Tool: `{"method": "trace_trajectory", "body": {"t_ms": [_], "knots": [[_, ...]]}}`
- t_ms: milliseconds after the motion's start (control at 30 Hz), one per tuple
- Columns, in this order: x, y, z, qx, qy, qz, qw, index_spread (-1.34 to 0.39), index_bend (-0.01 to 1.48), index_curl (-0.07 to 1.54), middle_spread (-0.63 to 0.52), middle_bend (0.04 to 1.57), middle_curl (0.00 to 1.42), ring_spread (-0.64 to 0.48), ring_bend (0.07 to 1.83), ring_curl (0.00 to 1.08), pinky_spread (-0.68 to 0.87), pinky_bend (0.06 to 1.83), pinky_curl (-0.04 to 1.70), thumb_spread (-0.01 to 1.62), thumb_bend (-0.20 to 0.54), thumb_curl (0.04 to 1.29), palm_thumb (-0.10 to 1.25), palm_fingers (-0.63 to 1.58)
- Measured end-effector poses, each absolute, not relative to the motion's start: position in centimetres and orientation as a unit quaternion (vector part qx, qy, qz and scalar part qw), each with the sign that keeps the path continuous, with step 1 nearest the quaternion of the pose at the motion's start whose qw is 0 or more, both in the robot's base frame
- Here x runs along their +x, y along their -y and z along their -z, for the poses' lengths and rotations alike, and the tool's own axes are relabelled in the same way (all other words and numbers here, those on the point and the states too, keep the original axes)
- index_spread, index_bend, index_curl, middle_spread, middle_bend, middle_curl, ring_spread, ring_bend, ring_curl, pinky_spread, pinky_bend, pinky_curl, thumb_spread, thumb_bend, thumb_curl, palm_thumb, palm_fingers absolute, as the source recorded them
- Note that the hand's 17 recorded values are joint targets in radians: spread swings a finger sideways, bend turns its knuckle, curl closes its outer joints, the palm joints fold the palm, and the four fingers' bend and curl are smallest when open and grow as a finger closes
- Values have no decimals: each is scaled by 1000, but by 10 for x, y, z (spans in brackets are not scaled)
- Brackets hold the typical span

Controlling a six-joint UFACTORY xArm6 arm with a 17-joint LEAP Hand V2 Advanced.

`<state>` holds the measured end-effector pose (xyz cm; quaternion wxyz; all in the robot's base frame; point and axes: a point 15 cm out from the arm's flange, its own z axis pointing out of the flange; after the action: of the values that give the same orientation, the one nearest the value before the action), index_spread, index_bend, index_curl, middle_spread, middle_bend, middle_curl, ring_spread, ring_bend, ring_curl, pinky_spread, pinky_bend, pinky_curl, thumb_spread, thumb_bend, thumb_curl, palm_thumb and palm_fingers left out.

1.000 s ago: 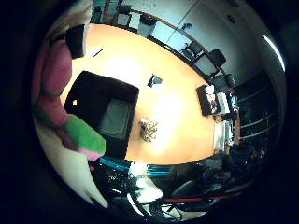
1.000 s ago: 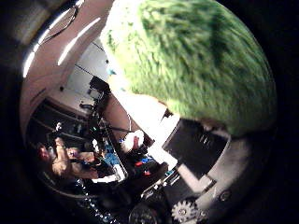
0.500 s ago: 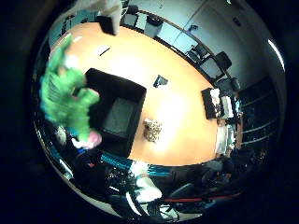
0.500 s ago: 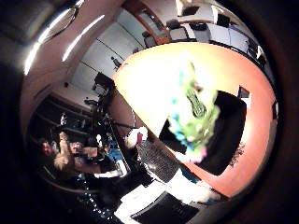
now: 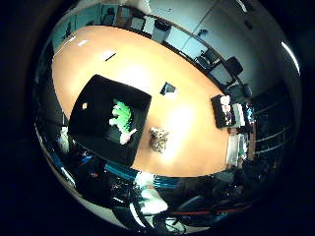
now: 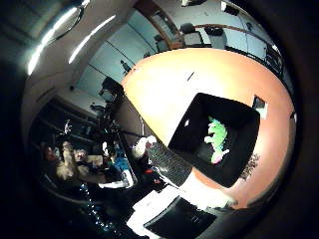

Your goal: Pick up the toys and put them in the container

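Lying inside the black container [image 5: 106, 120] now, the green toy [image 5: 121, 115] has dropped from close under the palm (fingers out of view, cannot tell their state); speckled toy [image 5: 158, 139] waits on the surface [image 5: 192, 118] beside it.

You see one big orange table [image 5: 192, 128]. On it sits one black container [image 5: 91, 110], and inside it lies one green toy [image 5: 121, 114]. Beside the container you see one small speckled toy [image 5: 158, 139] on the table. There is also one small dark square thing [image 5: 168, 88] and one black tray [image 5: 221, 111] near the far edge.
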<state>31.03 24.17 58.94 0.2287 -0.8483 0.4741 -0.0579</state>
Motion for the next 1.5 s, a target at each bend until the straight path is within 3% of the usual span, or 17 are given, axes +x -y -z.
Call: {"method": "trace_trajectory", "body": {"t_ms": [400, 767, 1067, 1500], "knots": [[348, -69, -538, -771, -607, 94, 170, -315, 171, 308, 48, 274, 347, 207, 445, 232, 557, 529, 422, 1150, -23, 249, 437, 278], [344, 68, -442, -691, -707, 15, 150, -298, 159, 281, 50, 277, 343, 207, 485, 225, 533, 531, 358, 1134, -20, 260, 460, 273], [349, 99, -366, -657, -742, -1, 138, -283, 158, 277, 84, 254, 340, 209, 492, 217, 514, 563, 326, 1105, -23, 261, 438, 228], [342, 74, -286, -651, -755, -35, 78, -161, 151, 272, 165, 254, 343, 249, 480, 216, 524, 575, 288, 1079, -25, 263, 398, 195]]}}
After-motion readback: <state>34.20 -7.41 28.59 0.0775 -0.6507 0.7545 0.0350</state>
